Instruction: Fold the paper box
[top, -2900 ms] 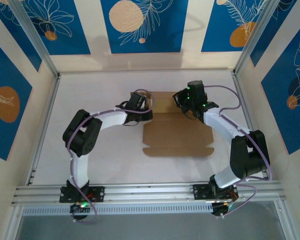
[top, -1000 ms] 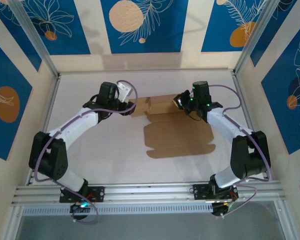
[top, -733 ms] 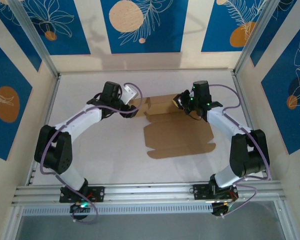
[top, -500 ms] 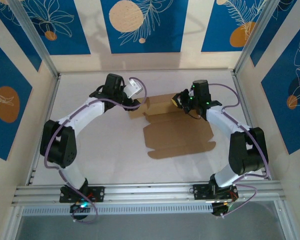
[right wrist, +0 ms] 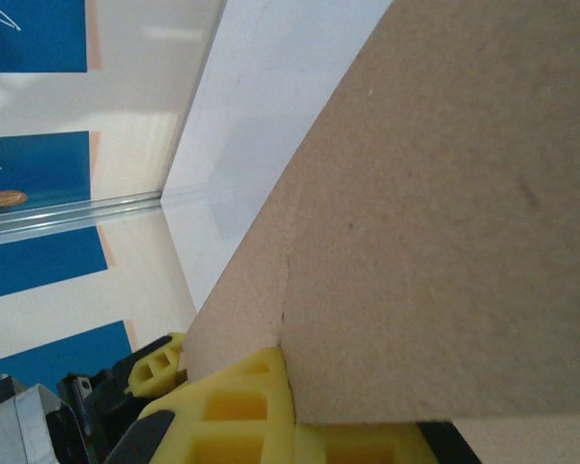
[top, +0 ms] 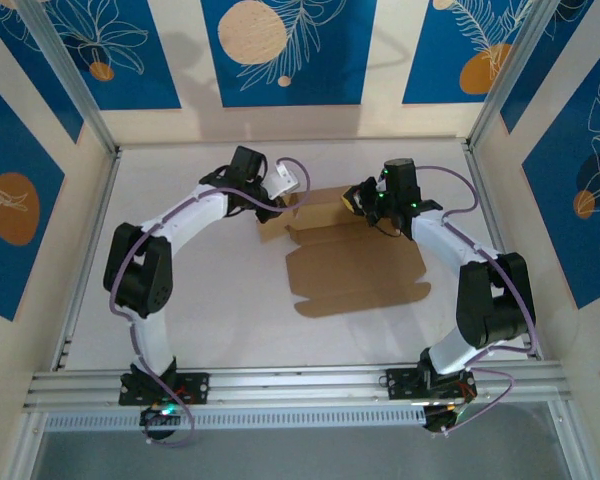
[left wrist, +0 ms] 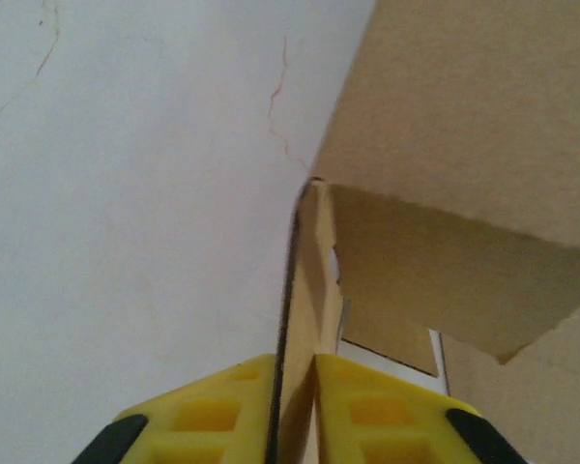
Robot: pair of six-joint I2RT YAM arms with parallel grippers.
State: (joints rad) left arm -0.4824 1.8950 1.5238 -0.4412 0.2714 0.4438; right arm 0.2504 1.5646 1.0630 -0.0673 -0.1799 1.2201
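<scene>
So the paper box [top: 355, 265] is sitting about mid-table, a bit right of centre, and it's mostly a flat brown cardboard sheet. The near part lies flat on the white table [top: 180, 300] with little tabs along its front edge. The far strip is folded up into a low wall with a flap at its left end. Plain kraft, no print anywhere.

The left gripper [top: 280, 203] is at the far left corner of that raised bit. From its wrist camera, the two yellow fingers [left wrist: 213, 416] are squeezed almost together with a thin edge of cardboard pinched between them, so it's got hold of the flap. Another brown panel slopes across the upper right of that view.

The right gripper [top: 360, 200] is at the far right end of the raised strip. Its wrist camera shows a big brown panel with one yellow finger [right wrist: 246, 401] pressed on the near face and the other peeking out from behind the edge, so it's clamped tight on the cardboard too.

Both arms curve in from the near edge, one on each side of the sheet. Blue and cream wall panels [top: 280, 50] stand around the table.
</scene>
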